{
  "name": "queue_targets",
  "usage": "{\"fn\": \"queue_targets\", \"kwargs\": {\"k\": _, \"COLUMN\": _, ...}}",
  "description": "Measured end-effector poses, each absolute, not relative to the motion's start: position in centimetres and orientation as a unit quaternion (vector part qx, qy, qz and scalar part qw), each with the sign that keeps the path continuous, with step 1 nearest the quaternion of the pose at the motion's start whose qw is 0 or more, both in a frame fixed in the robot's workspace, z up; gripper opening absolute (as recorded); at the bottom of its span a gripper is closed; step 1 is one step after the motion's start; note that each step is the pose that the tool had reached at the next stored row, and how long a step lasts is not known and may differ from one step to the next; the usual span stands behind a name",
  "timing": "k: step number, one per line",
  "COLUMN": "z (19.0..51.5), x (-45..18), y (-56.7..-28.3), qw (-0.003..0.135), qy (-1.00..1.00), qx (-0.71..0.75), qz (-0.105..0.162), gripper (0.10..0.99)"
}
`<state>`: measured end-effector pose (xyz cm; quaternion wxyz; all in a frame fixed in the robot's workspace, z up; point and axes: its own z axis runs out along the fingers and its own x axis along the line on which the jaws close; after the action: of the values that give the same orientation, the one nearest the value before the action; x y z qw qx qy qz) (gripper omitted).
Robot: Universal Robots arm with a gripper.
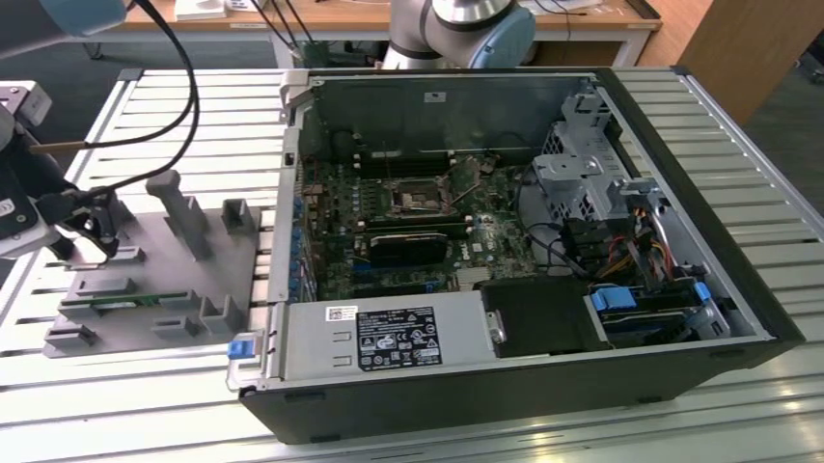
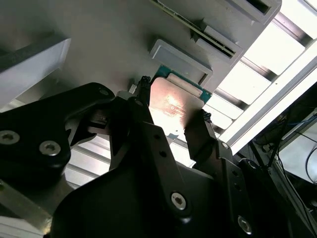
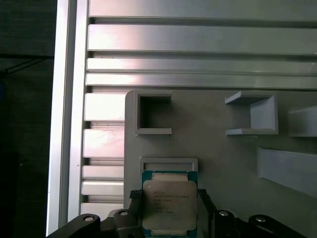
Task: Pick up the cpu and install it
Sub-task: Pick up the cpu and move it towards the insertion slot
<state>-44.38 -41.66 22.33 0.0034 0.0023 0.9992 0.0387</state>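
- The hand (image 3: 168, 198) is closed on the cpu (image 3: 170, 203), with one of its fingers (image 3: 134, 198) against each of two opposite edges. The chip is held above its nest on the grey parts tray (image 3: 213, 144).
- Risk: the grip is only on thin edges. If the fingers sit unevenly, I judge the chip could tilt or slip as it is carried. It could also catch on the raised lip just below it.
- Risk: a skewed grasp would carry over to the motherboard socket (image 1: 419, 198), where a tilted chip could damage the contacts.
- The first wrist view looks straight down on the metal top and green border, so centring can be checked there.
- The second wrist view looks along the fingers (image 2: 198, 134) to the glare-lit cpu (image 2: 173, 101).
- The exterior view adds the wider layout. The hand (image 1: 100, 236) is low over the tray on the slatted worktop (image 1: 193, 106), well apart from the open computer case (image 1: 721, 241).
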Motion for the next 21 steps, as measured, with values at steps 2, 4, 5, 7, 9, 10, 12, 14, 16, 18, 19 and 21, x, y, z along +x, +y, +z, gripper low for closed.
{"fn": "queue_targets", "kwargs": {"k": 2, "z": 22.41, "x": -44.38, "y": -41.66, "qw": 0.003, "qy": 0.999, "qx": 0.002, "qz": 0.039, "gripper": 0.529}}
{"fn": "queue_targets", "kwargs": {"k": 4, "z": 22.48, "x": -44.38, "y": -41.66, "qw": 0.003, "qy": 0.999, "qx": 0.002, "qz": 0.039, "gripper": 0.529}}
{"fn": "queue_targets", "kwargs": {"k": 5, "z": 22.51, "x": -44.38, "y": -41.66, "qw": 0.003, "qy": 0.999, "qx": 0.002, "qz": 0.039, "gripper": 0.529}}
{"fn": "queue_targets", "kwargs": {"k": 7, "z": 22.59, "x": -44.38, "y": -41.66, "qw": 0.003, "qy": 0.999, "qx": 0.002, "qz": 0.039, "gripper": 0.529}}
{"fn": "queue_targets", "kwargs": {"k": 9, "z": 22.67, "x": -44.38, "y": -41.66, "qw": 0.003, "qy": 0.999, "qx": 0.002, "qz": 0.039, "gripper": 0.529}}
{"fn": "queue_targets", "kwargs": {"k": 10, "z": 22.71, "x": -44.38, "y": -41.66, "qw": 0.003, "qy": 0.999, "qx": 0.002, "qz": 0.039, "gripper": 0.529}}
{"fn": "queue_targets", "kwargs": {"k": 12, "z": 22.79, "x": -44.38, "y": -41.66, "qw": 0.003, "qy": 0.999, "qx": 0.002, "qz": 0.039, "gripper": 0.529}}
{"fn": "queue_targets", "kwargs": {"k": 14, "z": 22.86, "x": -44.38, "y": -41.65, "qw": 0.003, "qy": 0.999, "qx": 0.002, "qz": 0.039, "gripper": 0.529}}
{"fn": "queue_targets", "kwargs": {"k": 16, "z": 22.93, "x": -44.38, "y": -41.65, "qw": 0.003, "qy": 0.999, "qx": 0.002, "qz": 0.039, "gripper": 0.529}}
{"fn": "queue_targets", "kwargs": {"k": 18, "z": 22.99, "x": -44.38, "y": -41.65, "qw": 0.003, "qy": 0.999, "qx": 0.002, "qz": 0.039, "gripper": 0.529}}
{"fn": "queue_targets", "kwargs": {"k": 19, "z": 23.02, "x": -44.38, "y": -41.65, "qw": 0.003, "qy": 0.999, "qx": 0.002, "qz": 0.039, "gripper": 0.529}}
{"fn": "queue_targets", "kwargs": {"k": 21, "z": 23.09, "x": -44.38, "y": -41.65, "qw": 0.003, "qy": 0.999, "qx": 0.002, "qz": 0.039, "gripper": 0.529}}
